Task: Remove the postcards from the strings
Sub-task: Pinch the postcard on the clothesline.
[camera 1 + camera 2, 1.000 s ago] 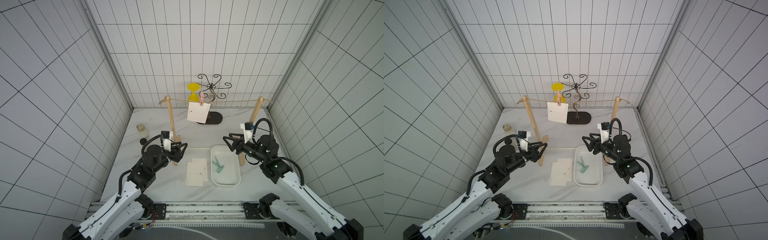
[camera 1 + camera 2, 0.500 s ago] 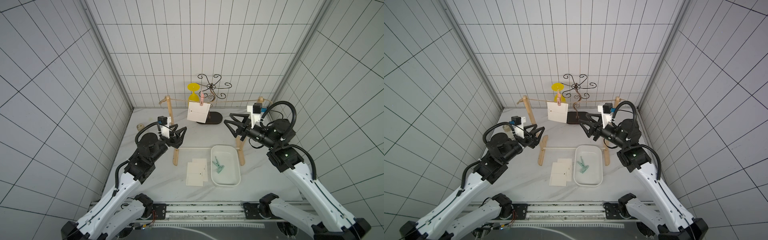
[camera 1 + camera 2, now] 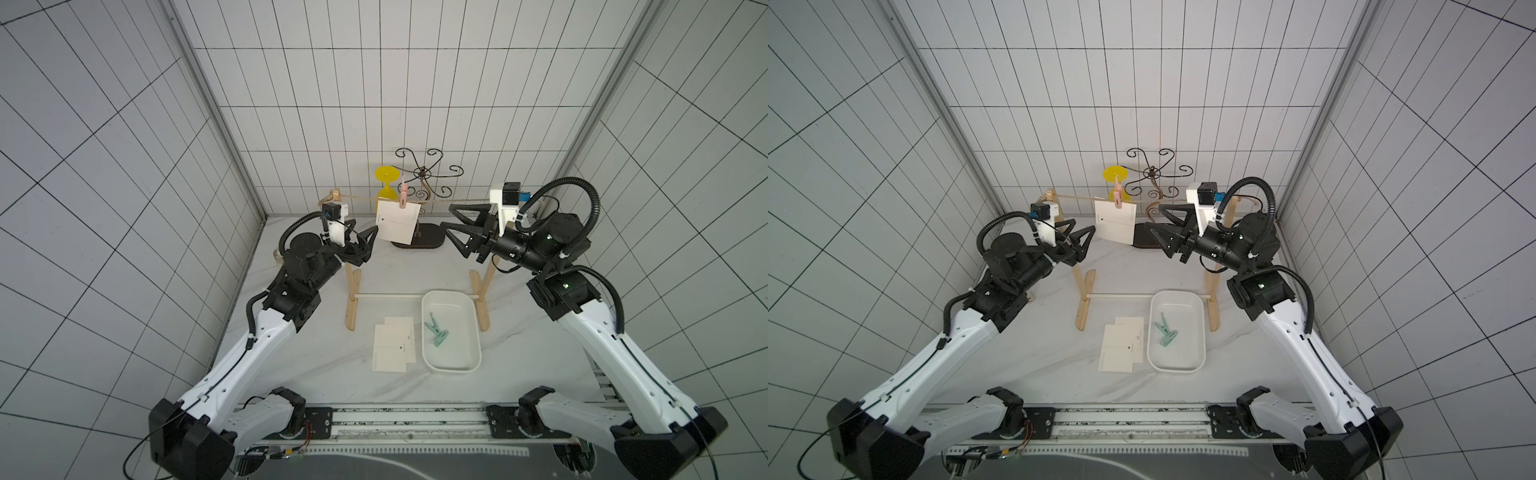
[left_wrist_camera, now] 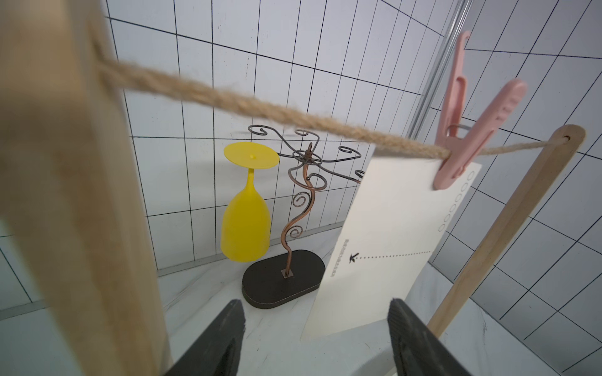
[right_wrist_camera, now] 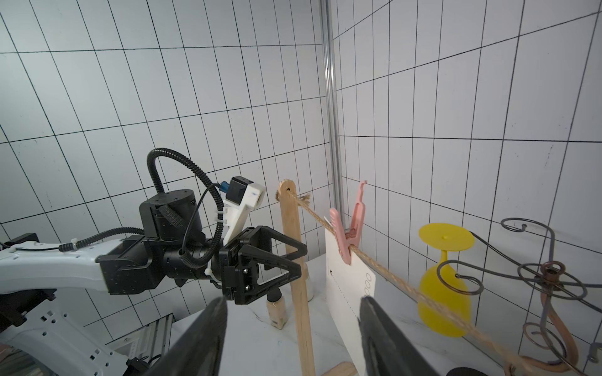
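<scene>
One postcard [image 3: 397,226] hangs from the string [image 3: 361,198], held by a pink clothespin [image 3: 403,197]. Two more postcards [image 3: 395,347] lie overlapping on the table. My left gripper [image 3: 365,232] is open just left of the hanging card's lower corner. In the left wrist view the gripper [image 4: 316,304] sits just below the postcard [image 4: 391,244], with the string [image 4: 260,109] above. My right gripper [image 3: 446,216] is open to the card's right, a short gap away. In the right wrist view the gripper [image 5: 293,301] faces the postcard [image 5: 345,293] edge-on under the clothespin [image 5: 348,234].
A white tray [image 3: 452,370] right of the table cards holds green clothespins [image 3: 436,332]. Behind the string stand a wire rack [image 3: 422,174] on a dark base and an upturned yellow glass [image 3: 386,183]. Wooden posts [image 3: 353,291] [image 3: 482,291] carry the string.
Both arms have risen higher and moved in towards the hanging card from either side. Both grippers have opened wider.
</scene>
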`<state>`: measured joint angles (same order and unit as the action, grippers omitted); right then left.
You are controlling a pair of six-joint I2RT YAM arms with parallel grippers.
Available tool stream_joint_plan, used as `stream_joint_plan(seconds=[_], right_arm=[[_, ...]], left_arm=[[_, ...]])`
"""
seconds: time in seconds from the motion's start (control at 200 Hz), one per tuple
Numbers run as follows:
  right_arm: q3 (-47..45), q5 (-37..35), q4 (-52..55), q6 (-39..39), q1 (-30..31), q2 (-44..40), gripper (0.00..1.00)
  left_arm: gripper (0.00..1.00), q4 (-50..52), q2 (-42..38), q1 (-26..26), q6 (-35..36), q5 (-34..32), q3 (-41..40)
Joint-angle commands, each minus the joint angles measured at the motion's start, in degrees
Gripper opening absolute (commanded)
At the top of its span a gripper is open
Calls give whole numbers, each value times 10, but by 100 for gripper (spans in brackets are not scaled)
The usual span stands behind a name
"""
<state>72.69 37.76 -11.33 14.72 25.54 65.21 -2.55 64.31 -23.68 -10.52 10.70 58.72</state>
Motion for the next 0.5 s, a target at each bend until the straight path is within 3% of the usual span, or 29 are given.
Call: stream_joint_plan(seconds=[0.0,0.215,0.495], right_arm=[[63,27,-27,-7,4,14,67],[101,46,-33,-4,4,50,68],[112,61,-47,7,4,67,68]], left_arm=[[70,-35,20,9,-3,50,29],[70,-60,41,13,-11,103,33],[70,-65,59,13,1,125,36]])
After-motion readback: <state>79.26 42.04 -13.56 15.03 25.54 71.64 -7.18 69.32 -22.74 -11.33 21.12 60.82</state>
